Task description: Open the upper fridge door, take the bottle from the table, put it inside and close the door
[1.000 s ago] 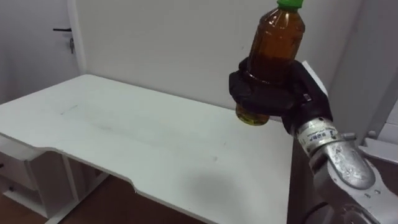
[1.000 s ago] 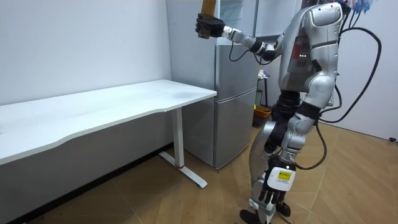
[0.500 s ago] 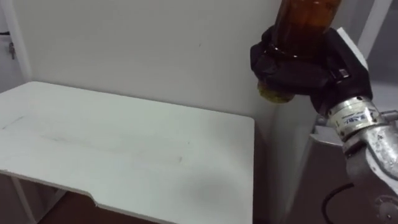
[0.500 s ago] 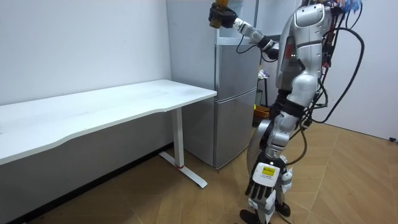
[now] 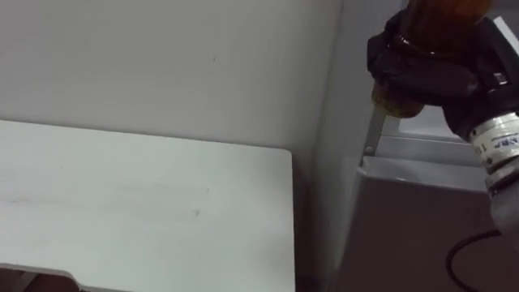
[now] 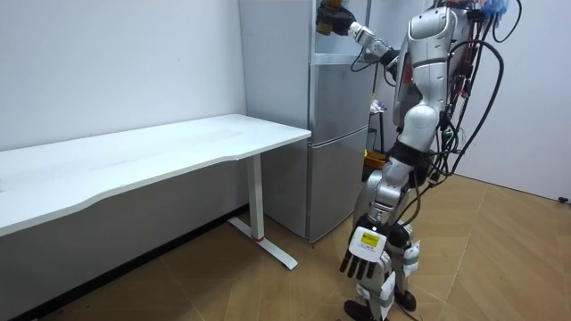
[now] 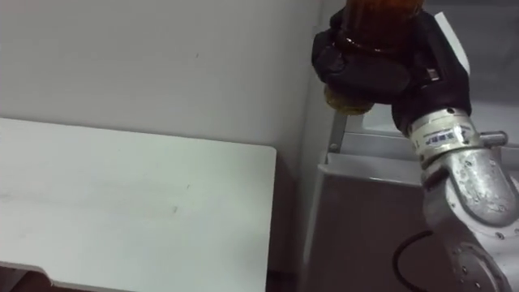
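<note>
An amber bottle (image 5: 436, 18) stands upright in my right hand (image 5: 430, 69), whose dark fingers are curled round its lower half; its yellowish base (image 7: 349, 99) shows under the fingers and its cap is cut off by the top edge. The hand is held high, at the left front corner of the silver fridge (image 6: 339, 134), level with the upper compartment (image 5: 442, 142) and above the lower door (image 5: 422, 219). In the room view the raised right hand (image 6: 335, 18) is at the fridge's top. My left hand (image 6: 361, 259) hangs low beside my legs, fingers straight.
A white table (image 5: 122, 211) runs along the wall to my left, its right end close to the fridge's side. In the room view I stand on the wooden floor (image 6: 500, 267) right before the fridge, with the table (image 6: 161, 156) on the room view's left.
My view has swung right, from the table towards the fridge. The right hand has carried the bottle from over the table's end to the fridge's upper corner. I have turned my upper body towards the fridge.
</note>
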You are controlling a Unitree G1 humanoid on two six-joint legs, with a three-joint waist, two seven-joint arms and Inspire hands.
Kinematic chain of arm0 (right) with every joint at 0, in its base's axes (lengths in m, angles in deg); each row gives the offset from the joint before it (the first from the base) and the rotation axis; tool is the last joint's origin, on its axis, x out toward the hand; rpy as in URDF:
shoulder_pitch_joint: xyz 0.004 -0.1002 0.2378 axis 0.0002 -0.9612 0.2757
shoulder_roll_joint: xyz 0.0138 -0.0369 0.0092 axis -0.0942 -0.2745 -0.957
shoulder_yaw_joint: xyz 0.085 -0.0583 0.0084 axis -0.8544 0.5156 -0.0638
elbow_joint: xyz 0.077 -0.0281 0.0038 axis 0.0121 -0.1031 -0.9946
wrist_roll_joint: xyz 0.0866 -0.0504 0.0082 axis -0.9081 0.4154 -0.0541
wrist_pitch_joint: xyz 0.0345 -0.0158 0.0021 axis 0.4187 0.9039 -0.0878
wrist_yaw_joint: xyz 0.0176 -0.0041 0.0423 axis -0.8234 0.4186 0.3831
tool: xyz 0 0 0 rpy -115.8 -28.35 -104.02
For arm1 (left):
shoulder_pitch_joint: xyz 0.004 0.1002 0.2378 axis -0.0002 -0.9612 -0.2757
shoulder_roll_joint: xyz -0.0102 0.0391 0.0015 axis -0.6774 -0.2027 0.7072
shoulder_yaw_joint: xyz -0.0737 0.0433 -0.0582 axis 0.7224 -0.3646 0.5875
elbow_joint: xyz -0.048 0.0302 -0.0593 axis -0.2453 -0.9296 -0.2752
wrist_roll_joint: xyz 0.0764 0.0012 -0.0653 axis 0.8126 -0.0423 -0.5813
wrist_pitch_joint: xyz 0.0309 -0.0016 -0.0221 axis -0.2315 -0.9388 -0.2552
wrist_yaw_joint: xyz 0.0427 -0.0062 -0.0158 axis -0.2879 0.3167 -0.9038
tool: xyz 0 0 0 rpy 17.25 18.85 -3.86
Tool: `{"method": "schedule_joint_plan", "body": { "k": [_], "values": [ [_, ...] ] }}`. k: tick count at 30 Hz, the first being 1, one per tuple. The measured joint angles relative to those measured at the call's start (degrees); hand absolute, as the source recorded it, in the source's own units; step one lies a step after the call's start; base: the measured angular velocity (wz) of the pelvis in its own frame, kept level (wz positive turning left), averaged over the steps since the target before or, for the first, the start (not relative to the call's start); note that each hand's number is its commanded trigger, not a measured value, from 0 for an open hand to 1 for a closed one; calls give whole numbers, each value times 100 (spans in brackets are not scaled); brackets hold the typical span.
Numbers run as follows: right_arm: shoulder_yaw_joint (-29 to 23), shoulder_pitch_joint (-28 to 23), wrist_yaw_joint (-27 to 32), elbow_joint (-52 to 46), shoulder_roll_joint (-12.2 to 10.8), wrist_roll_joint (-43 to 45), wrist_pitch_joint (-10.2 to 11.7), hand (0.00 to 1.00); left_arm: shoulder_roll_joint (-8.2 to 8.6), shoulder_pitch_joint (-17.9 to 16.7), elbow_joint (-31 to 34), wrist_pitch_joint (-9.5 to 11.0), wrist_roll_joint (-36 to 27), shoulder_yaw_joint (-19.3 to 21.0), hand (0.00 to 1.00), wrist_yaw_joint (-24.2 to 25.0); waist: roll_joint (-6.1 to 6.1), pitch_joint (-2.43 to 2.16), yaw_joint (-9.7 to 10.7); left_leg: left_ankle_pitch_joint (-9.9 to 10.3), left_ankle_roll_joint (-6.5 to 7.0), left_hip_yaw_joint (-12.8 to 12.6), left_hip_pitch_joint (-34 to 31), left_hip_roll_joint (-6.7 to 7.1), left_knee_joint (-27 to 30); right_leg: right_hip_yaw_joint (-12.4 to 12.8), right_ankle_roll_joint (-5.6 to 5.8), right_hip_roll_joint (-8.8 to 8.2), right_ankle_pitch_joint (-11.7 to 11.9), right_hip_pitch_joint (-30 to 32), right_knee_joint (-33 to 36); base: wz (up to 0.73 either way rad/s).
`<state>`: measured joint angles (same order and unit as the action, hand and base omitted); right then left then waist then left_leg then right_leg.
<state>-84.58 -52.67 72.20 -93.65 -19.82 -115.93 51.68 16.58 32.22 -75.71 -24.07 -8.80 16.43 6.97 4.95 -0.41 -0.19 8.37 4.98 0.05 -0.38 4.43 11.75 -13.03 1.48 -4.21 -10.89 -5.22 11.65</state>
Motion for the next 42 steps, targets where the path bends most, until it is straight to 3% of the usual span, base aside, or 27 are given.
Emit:
{"method": "schedule_joint_plan", "body": {
  "k": [7, 11, 19, 28, 34, 38, 42],
  "values": [
    [-256, -383, 288, 276, 19, -75, -6, 100, -20, -63, 33, -6, 114, 72, 0, 5, 49, 12, 9, 30, -8, -2, 6, -9, 9, 25, 0, 13, 0, -5, 2, -2],
    [-364, -418, 425, 637, 20, -190, -164, 100, -20, -79, 33, -31, 154, 208, 0, 12, 95, 26, 7, 30, -9, -3, -8, -9, 3, 21, 0, 14, 0, 10, 5, 0],
    [-428, -417, 551, 1070, 31, -320, -366, 100, -17, -132, 38, -65, 203, 384, 0, 28, 115, 10, 6, 43, -9, -3, -23, -13, 41, -3, 0, 17, -1, 26, 7, 0],
    [-429, -183, 1026, 1900, 318, -473, -378, 100, -26, -182, 160, -63, 201, 395, 0, -221, 109, -10, -20, 55, -3, 16, -26, -13, 60, -212, 0, 0, -1, 3, 8, 1],
    [-427, 189, 1492, 2338, 555, -491, -458, 100, -30, -320, 153, -136, 195, 563, 0, -236, 90, -33, -21, 54, -5, 18, -10, -13, 31, -205, 0, 1, -1, -1, 14, 0],
    [-426, 388, 1771, 2344, 674, -494, -684, 100, -44, -389, 149, -219, 197, 620, 0, -241, 137, -38, -2, 46, -15, 23, -20, -15, 7, -238, 0, -1, -4, 34, 34, 0],
    [-403, 780, 2031, 2595, 899, -508, -697, 100, -109, -415, 141, -222, 197, 616, 0, -235, 226, -53, -16, 44, -20, 31, -8, -22, 7, -292, -1, 4, -4, 0, 11, 0]
  ]
}}
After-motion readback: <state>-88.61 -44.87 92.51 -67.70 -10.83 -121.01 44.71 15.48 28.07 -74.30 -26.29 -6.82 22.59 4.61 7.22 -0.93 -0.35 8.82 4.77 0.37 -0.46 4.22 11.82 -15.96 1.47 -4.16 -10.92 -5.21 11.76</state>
